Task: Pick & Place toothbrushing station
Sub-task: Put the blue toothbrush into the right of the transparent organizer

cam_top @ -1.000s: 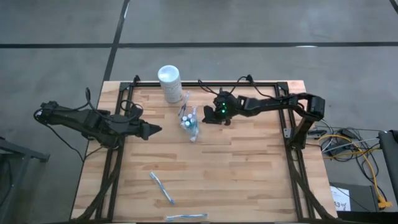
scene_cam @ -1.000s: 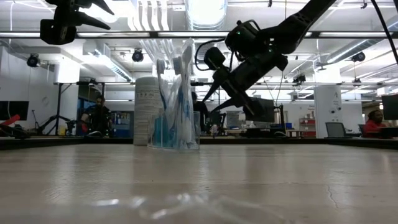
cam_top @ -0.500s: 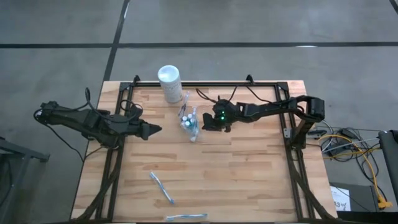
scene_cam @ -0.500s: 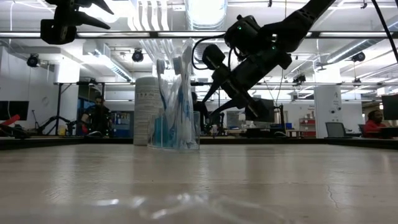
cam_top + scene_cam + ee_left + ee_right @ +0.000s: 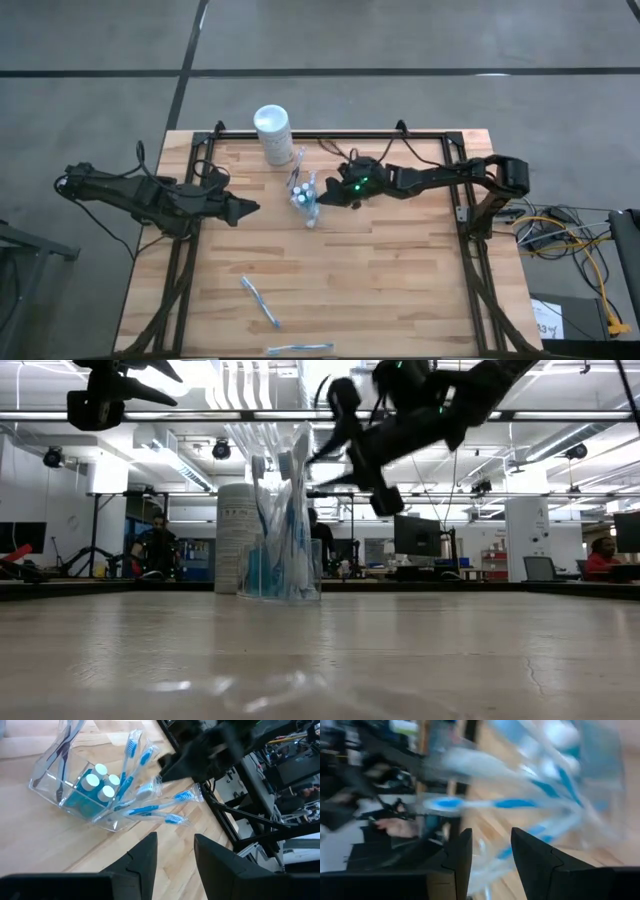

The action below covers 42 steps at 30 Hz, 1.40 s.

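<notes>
The toothbrushing station [image 5: 305, 198] is a small clear plastic holder that stands on its base on the wooden table, with blue-and-white toothbrushes and white-capped tubes in it. It also shows in the low view [image 5: 281, 550] and the left wrist view [image 5: 85, 785]. My right gripper [image 5: 323, 198] is open, just right of the holder, beside the toothbrush heads [image 5: 485, 802]. I see no touch. My left gripper [image 5: 250, 208] is open and empty, above the table left of the holder.
A taller white cylinder with a round lid [image 5: 272, 133] stands just behind the holder near the far edge. Two loose toothbrushes lie near the front edge [image 5: 260, 302] [image 5: 300, 348]. A dark frame [image 5: 400, 135] runs around the table's edges.
My right gripper has gone toward the table's left, up to the holder's toothbrush heads, and has risen and tipped closer to level. The holder has stayed in place.
</notes>
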Tool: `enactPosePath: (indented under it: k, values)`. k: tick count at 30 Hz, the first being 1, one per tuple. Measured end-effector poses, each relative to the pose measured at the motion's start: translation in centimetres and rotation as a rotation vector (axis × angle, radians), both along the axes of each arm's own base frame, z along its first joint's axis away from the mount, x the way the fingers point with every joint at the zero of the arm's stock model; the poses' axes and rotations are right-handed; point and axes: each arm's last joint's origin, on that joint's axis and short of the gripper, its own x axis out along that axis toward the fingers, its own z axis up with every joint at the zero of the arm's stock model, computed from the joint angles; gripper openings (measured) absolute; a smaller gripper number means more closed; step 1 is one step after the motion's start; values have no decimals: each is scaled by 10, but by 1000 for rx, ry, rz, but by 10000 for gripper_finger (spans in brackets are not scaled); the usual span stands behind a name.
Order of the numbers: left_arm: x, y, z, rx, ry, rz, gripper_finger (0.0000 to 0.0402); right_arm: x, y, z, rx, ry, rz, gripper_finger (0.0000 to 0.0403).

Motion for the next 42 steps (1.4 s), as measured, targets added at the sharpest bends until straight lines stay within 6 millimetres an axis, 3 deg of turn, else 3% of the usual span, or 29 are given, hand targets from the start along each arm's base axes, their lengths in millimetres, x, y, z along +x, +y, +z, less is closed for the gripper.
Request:
enactPosePath:
  k: [10, 19, 24, 29, 37, 42]
  values:
    - [-1, 0, 0, 35, 3, -7, 133, -44, 9, 96, -493, -291, 21, 132]
    - [-1, 1, 0, 177, 33, -54, 133, -100, 34, 147, -885, -420, 195, 132]
    - [-1, 1, -1, 391, 86, -161, 133, -129, 40, 155, -1106, -385, 285, 132]
    - [1, -1, -5, 384, 105, -218, 133, -140, 42, 157, -1070, -378, 276, 132]
    - [1, -7, -30, -161, 303, -122, 133, -137, 41, 153, -1058, -355, 288, 132]
    - [5, -8, -45, -272, 449, 7, 133, -135, 41, 144, -1119, -285, 356, 132]
